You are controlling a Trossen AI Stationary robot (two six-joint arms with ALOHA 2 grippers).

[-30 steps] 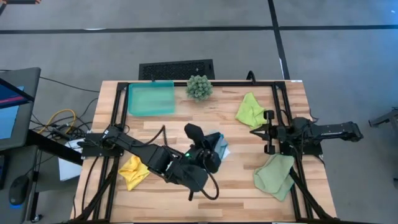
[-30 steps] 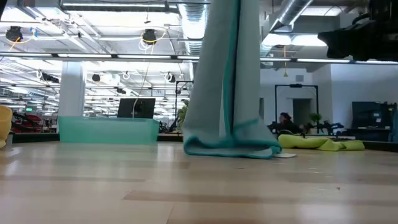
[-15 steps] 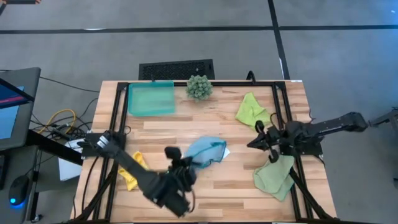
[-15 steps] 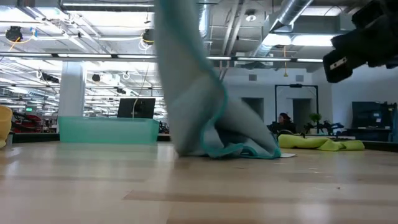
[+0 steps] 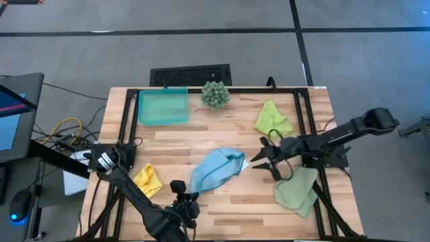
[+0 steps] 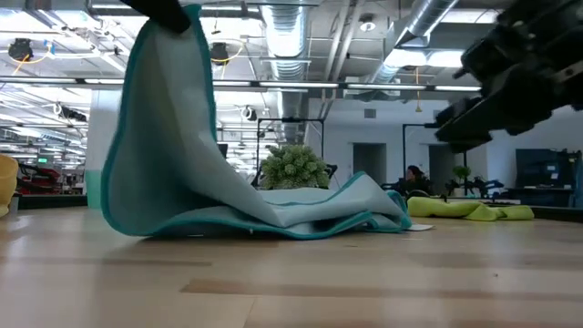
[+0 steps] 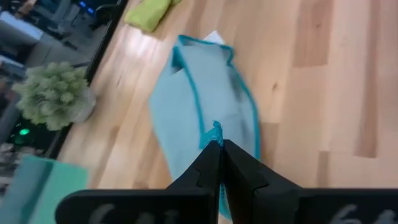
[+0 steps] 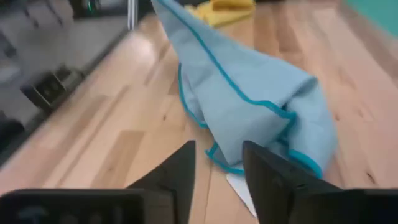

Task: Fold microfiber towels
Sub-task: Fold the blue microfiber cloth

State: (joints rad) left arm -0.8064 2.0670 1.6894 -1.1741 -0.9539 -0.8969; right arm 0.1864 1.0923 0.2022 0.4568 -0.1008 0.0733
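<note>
The light blue microfiber towel (image 5: 216, 169) with a teal hem lies mid-table, and its near-left end is raised by my left gripper (image 5: 184, 195), which is shut on it. In the low view that end (image 6: 168, 55) hangs high while the far-right end (image 6: 364, 210) rests on the wood. My right gripper (image 5: 259, 163) stands open just right of the towel, with nothing between its fingers (image 8: 180, 174). A yellow towel (image 5: 146, 180) lies near the left edge. A lime green one (image 5: 272, 119) and a pale sage one (image 5: 297, 189) lie at the right. My left gripper pinches the towel's teal-hemmed edge (image 7: 214, 132) at its near-left end between the two shut fingers. The fingers slant down from the table's near-left side. The held end is lifted clear, and the cloth slopes slackly down to its far-right part on the table.
A teal tray (image 5: 163, 106) and a spiky green plant (image 5: 215, 94) stand along the far edge. Black frame rails (image 5: 306, 128) run along the table's sides. Bare wood shows near the front edge.
My left gripper has swung down and toward the near-left, still shut on the towel. The cloth, hanging upright a second ago, is now drawn out at a slant, with its far-right end staying on the table. My right gripper has moved left toward the towel, tipped down and opened.
</note>
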